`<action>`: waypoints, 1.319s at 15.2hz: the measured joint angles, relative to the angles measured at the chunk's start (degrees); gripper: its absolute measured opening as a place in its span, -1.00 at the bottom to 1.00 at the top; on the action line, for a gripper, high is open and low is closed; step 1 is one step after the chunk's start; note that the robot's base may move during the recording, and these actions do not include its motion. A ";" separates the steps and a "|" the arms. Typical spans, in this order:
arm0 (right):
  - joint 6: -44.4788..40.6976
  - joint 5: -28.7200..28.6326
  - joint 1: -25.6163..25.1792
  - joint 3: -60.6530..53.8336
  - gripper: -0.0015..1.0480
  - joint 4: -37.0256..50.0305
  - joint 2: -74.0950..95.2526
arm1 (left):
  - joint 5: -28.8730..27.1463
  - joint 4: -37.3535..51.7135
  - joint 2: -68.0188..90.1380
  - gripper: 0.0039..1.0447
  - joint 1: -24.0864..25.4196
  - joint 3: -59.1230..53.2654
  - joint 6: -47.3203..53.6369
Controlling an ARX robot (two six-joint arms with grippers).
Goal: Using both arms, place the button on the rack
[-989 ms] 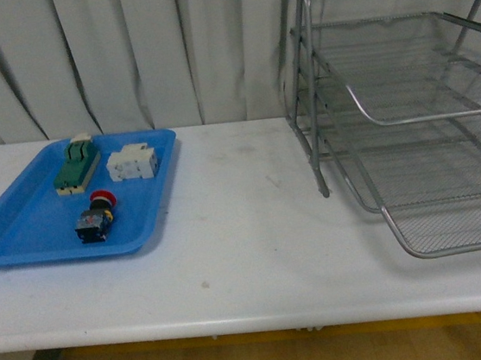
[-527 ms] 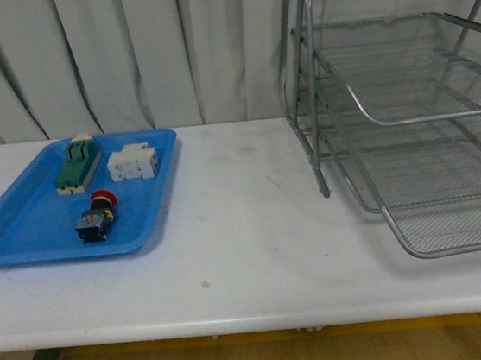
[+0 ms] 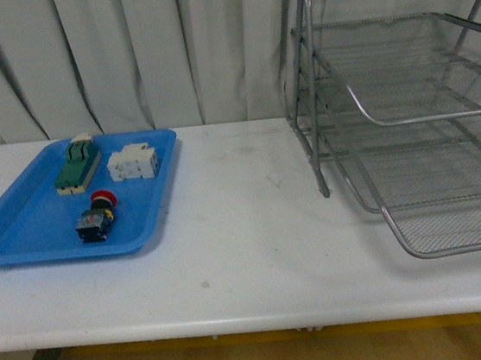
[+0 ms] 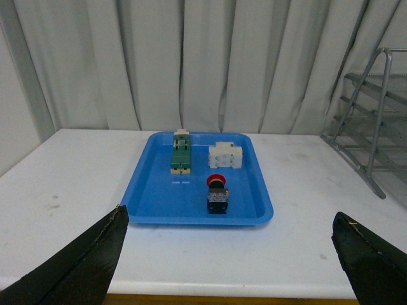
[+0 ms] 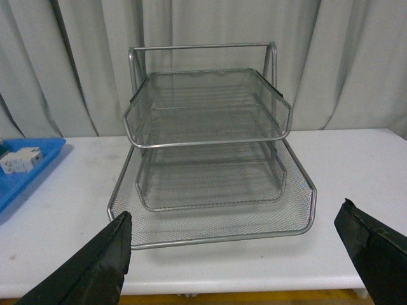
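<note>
Red-capped button [image 3: 97,214] unmoved on blue tray [image 3: 21,233]; left claw [image 4: 229,216] and right claw [image 5: 235,213] spread wide.

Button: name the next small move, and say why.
Probably bring the left fingers forward and down toward the button. It lies untouched in the blue tray, well apart from the rack, and those fingers are spread open, holding nothing.

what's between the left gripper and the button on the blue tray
Only the low front rim of the blue tray. The button lies just behind it, roughly straight ahead of the left gripper, fingers open.
</note>
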 joint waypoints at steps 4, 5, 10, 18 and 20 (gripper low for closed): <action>0.00 0.00 0.00 0.00 0.87 0.02 0.00 | -0.26 -6.40 25.55 0.88 2.23 12.96 -16.33; 0.00 0.02 0.00 0.00 0.87 -0.02 0.00 | 2.54 2.19 36.13 0.88 4.39 17.20 -17.79; 0.00 0.02 0.00 0.00 0.87 0.00 0.00 | 4.33 9.66 88.15 0.88 0.57 48.17 -11.85; 0.00 0.02 0.00 0.00 0.87 0.00 0.00 | 2.56 -6.71 127.19 0.88 -0.96 85.07 -4.42; 0.00 0.02 0.00 0.00 0.87 0.00 0.00 | 2.78 -7.69 127.71 0.88 -0.83 85.26 -4.35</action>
